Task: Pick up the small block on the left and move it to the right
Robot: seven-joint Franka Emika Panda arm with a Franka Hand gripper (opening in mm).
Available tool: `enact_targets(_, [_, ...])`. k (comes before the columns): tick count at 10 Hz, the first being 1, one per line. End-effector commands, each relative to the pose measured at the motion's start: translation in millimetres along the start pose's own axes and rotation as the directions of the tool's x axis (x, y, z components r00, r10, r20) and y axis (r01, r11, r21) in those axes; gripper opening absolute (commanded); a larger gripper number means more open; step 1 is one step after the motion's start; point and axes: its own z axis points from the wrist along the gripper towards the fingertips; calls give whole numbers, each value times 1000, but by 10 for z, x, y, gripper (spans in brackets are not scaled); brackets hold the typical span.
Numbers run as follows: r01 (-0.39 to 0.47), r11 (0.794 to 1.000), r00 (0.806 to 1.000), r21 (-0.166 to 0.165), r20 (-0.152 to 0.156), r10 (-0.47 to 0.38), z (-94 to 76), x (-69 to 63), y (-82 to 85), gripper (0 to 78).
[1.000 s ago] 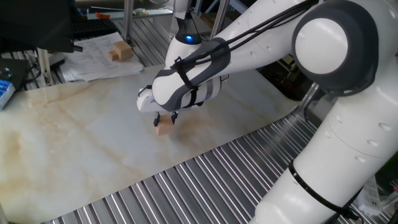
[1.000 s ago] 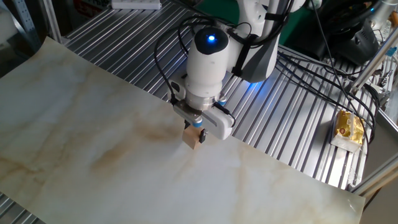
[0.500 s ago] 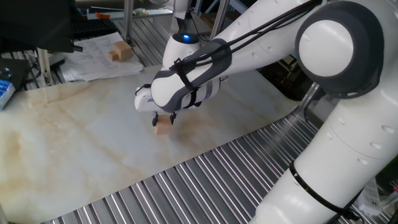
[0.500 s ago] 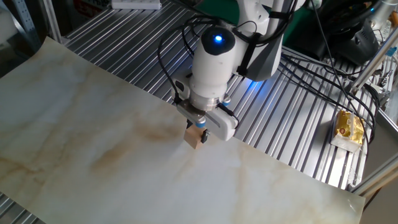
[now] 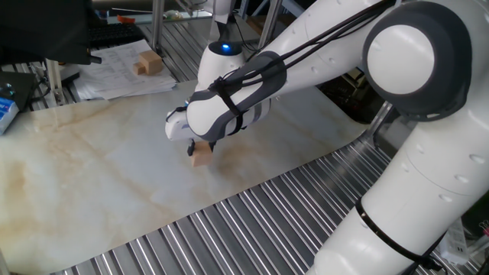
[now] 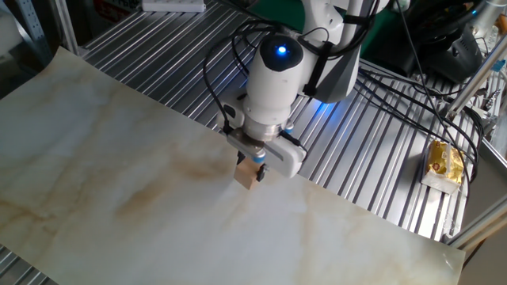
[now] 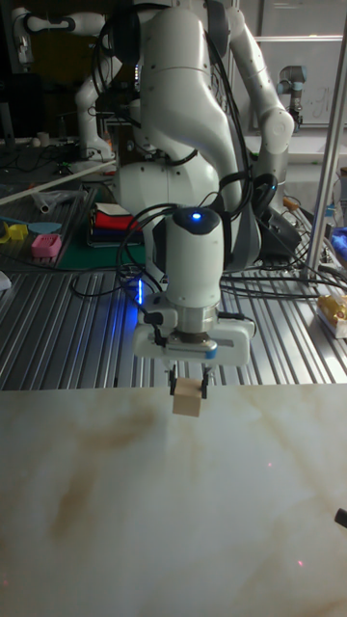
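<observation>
The small block point(image 5: 201, 156) point(image 6: 248, 176) point(image 7: 188, 399), a plain tan wooden cube, is held at the marbled sheet point(image 5: 92, 168) near its far edge. My gripper point(image 5: 202, 148) point(image 6: 253, 165) point(image 7: 188, 388) points straight down over it. Its fingers hug the cube's two sides in the tall fixed view, shut on it. Whether the cube rests on the sheet or hangs just above it I cannot tell. The white wrist hides the cube's top in one fixed view.
A larger tan wooden block point(image 5: 149, 63) lies on papers point(image 5: 114, 76) at the back. Ribbed metal table point(image 6: 372, 150) surrounds the sheet. A yellow packet point(image 6: 444, 162) lies to one side. A pink object point(image 7: 45, 244) and a blue box point(image 5: 6, 111) sit off the sheet.
The arm's wrist has leaned slightly, and gripper and cube together have shifted a few pixels sideways. The fingers have stayed on the cube.
</observation>
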Motion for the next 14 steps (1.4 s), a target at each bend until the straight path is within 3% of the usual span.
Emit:
enact_targets(1, [281,960,960,21,-3,-280,-24,-21,6,12])
enact_targets(2, [289,957,957,19,-5,-289,-24,-21,6,12])
enact_targets(3, [345,939,939,20,-20,-344,-24,-21,6,12])
enact_targets(4, [354,935,935,32,-35,-353,-24,-21,6,12])
enact_targets(9, [272,962,962,28,-36,-271,-27,-17,13,12])
enact_targets(10, [245,969,969,9,-42,-245,-31,-11,24,12])
enact_targets(11, [198,979,979,-50,-46,-200,-35,-2,34,12])
enact_targets(12, [169,984,983,-63,-57,-172,-38,4,44,12])
enact_targets(14, [163,985,985,-58,-56,-166,-25,-2,53,12])
